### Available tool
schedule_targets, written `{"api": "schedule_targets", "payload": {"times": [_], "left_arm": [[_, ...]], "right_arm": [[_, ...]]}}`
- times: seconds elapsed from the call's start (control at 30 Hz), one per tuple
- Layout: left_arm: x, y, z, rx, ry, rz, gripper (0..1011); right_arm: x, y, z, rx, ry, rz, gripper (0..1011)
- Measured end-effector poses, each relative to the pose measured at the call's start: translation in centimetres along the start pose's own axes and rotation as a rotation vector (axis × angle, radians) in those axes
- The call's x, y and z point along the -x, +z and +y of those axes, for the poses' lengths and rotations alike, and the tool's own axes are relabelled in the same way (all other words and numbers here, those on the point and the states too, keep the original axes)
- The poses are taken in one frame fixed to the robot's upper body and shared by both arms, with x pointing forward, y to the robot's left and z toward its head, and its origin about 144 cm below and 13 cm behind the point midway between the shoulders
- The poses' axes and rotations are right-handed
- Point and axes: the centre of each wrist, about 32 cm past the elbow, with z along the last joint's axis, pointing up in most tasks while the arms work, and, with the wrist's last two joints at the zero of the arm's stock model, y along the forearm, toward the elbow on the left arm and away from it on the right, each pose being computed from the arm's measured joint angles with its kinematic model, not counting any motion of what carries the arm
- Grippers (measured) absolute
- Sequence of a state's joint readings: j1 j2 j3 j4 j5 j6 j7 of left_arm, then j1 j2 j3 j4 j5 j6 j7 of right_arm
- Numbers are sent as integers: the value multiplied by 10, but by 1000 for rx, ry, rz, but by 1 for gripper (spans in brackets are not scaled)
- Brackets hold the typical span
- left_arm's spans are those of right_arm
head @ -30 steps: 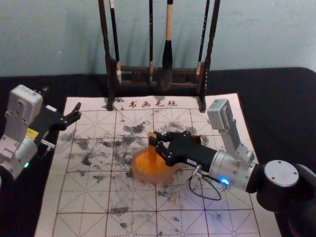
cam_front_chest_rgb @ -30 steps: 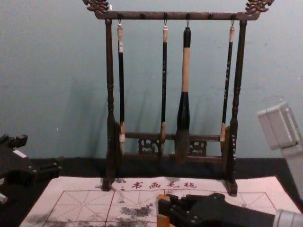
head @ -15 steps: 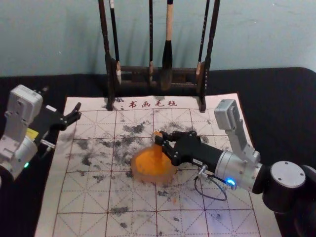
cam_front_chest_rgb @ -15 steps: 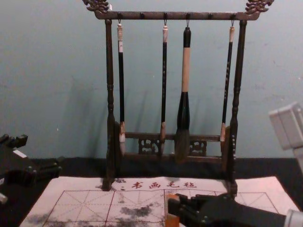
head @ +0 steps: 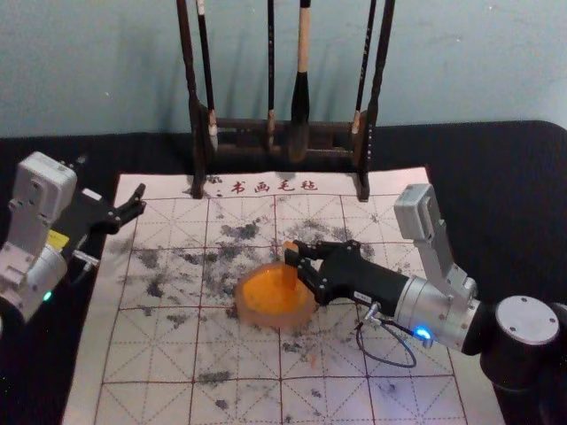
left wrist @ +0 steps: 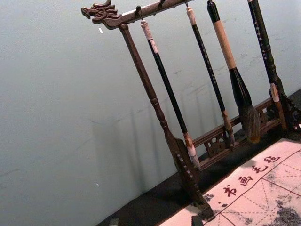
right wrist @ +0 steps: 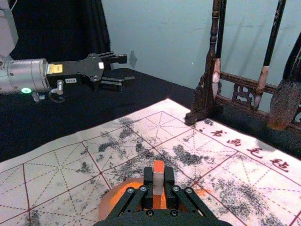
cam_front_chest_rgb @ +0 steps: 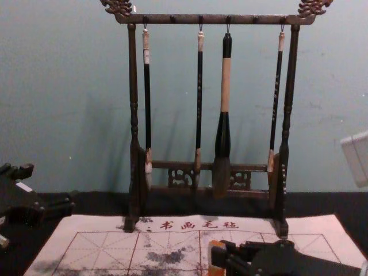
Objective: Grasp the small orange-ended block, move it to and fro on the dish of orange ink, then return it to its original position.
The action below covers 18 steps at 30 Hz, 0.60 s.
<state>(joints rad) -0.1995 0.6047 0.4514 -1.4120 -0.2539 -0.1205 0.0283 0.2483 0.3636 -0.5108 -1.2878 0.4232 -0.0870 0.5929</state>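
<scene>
My right gripper is shut on the small block, holding it upright at the right part of the dish of orange ink. In the right wrist view the block stands between the fingertips of the right gripper, with the dish behind and partly hidden. The block's lower end overlaps the orange ink, and I cannot tell if it touches. My left gripper is parked open at the mat's left edge.
A dark wooden rack with hanging brushes stands at the mat's far edge. The ink-stained white mat lies on a black-covered table.
My right gripper has moved to the right with the block, from the dish's middle toward its right side. The left arm, dish and rack have stayed still.
</scene>
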Motion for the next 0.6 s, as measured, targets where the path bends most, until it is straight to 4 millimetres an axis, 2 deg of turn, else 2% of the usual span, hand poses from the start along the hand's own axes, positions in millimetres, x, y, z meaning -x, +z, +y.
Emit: {"api": "schedule_targets", "payload": {"times": [0.6], "left_arm": [[0,0,0,0,0,0,1001]], "right_arm": [[10,-2,1,6,37,15,138]]}}
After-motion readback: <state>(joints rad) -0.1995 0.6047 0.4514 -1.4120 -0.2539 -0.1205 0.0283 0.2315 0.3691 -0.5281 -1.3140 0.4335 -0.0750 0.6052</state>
